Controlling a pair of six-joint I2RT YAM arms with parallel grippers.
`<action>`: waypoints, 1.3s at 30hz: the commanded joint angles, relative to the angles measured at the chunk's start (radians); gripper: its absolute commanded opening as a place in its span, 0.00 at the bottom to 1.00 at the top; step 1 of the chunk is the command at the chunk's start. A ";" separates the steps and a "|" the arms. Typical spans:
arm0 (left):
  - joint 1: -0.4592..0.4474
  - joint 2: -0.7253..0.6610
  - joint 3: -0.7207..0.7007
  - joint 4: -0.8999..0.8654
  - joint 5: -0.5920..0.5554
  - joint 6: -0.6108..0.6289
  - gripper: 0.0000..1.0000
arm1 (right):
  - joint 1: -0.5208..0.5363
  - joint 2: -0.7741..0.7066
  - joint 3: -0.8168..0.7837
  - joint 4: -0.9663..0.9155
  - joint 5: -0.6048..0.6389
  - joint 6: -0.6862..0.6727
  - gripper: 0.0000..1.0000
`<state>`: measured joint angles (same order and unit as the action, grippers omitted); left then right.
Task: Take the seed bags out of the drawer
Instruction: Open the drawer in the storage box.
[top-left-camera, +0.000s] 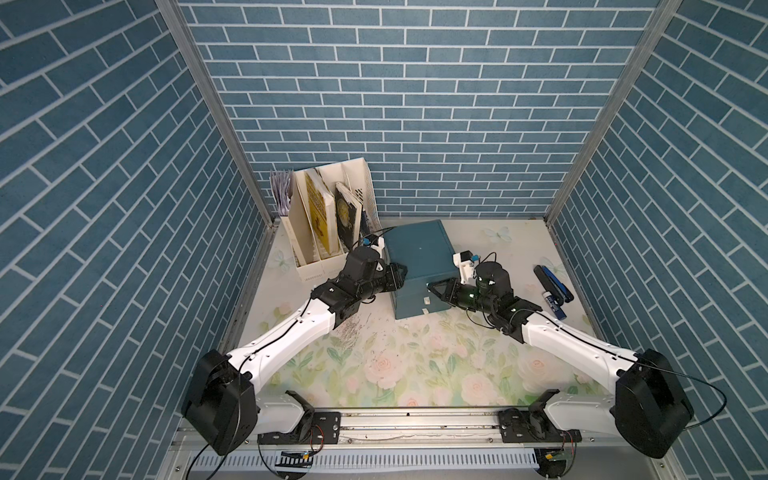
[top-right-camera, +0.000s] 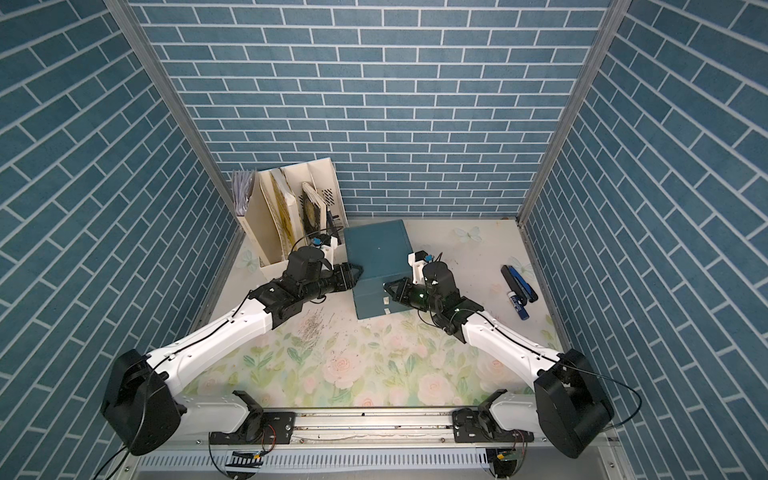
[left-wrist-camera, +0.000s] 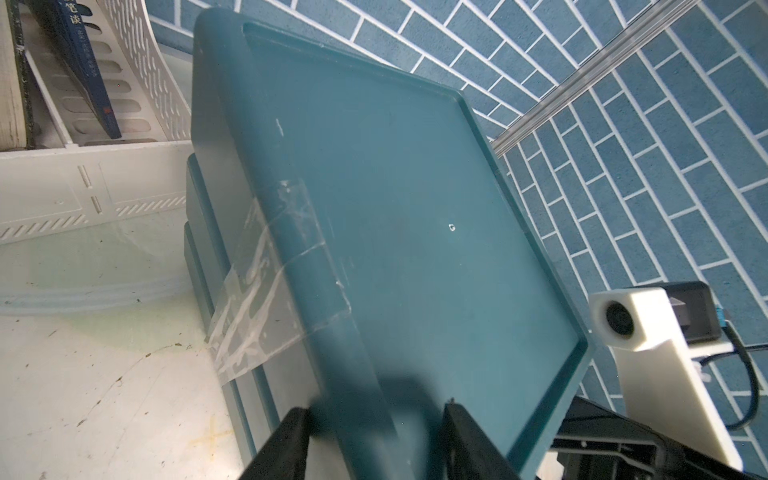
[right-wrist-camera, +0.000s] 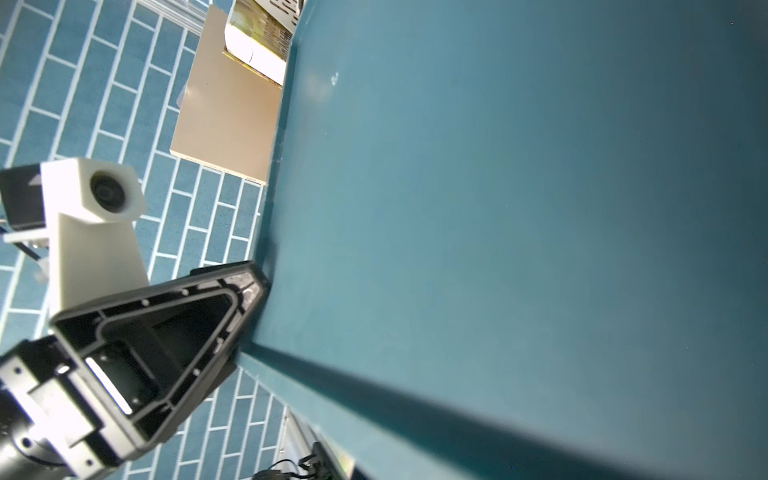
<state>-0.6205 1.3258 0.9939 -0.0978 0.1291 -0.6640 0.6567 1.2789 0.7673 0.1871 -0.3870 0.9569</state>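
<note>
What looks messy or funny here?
Wrinkled clear tape is stuck over one edge of the teal drawer box and runs down its side. Also, dark crumbs are scattered on the flowery table in front of the box, which sits crooked.

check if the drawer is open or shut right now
Shut. In both top views the teal drawer unit has a flush front face with nothing pulled out, and no seed bags show anywhere.
</note>
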 joint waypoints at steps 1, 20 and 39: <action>-0.018 0.009 -0.014 0.001 0.008 -0.001 0.55 | 0.006 -0.026 -0.011 0.010 0.008 -0.001 0.00; -0.019 0.041 -0.008 0.036 -0.026 -0.013 0.55 | 0.075 -0.170 0.000 -0.311 -0.065 -0.070 0.00; -0.020 0.050 0.015 0.026 -0.036 -0.007 0.55 | 0.180 -0.360 -0.035 -0.521 -0.033 -0.008 0.00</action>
<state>-0.6273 1.3491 0.9943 -0.0547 0.0898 -0.6815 0.8215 0.9463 0.7380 -0.2901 -0.4049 0.9390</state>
